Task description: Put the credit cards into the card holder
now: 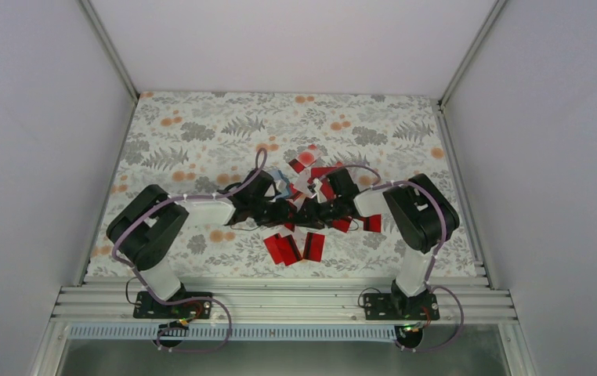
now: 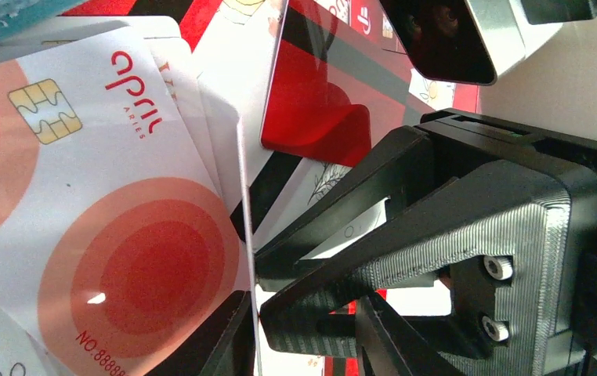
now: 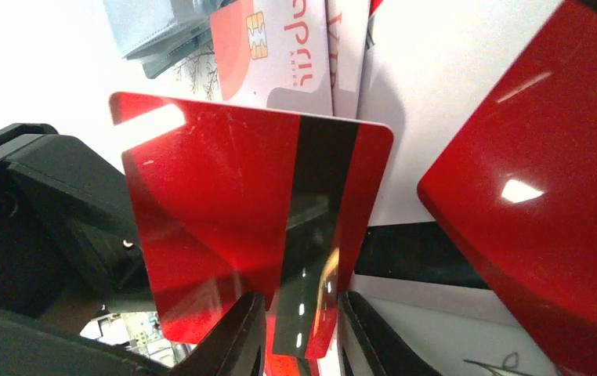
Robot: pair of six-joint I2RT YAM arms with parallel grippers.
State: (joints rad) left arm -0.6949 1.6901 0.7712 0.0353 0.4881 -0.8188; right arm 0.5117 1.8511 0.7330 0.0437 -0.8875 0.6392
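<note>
From above, the two arms reach inward and meet over the middle of the flower-patterned table [image 1: 193, 133]. The credit cards [image 1: 291, 247] lie scattered there. A loose bunch of red ones sits just below the meeting point, and more lie above and to the right of it, partly hidden under the arms.

In the left wrist view, a strip of the teal card holder [image 2: 1, 19] shows in the upper left corner, with cards overlapping below it. The biggest of these is a white card [image 2: 115, 211] printed with red circles and a gold chip, filling the left half of the frame. The left hand [image 2: 299, 348] shows its fingers at the bottom edge, standing a little apart. A thin card seen edge-on [image 2: 246, 204] rises between them, close against the left finger. They are not clamping it yet. The other arm's black hand fills the right side, its tips touching that same edge.

In the right wrist view, the right hand [image 3: 302, 337] has its fingers apart at the lower edge of a red card [image 3: 225, 219] with a black stripe, which is upright and slightly tilted. The grey-blue holder is at the top, left of centre. Another red card [image 3: 530, 219] fills the right side.
</note>
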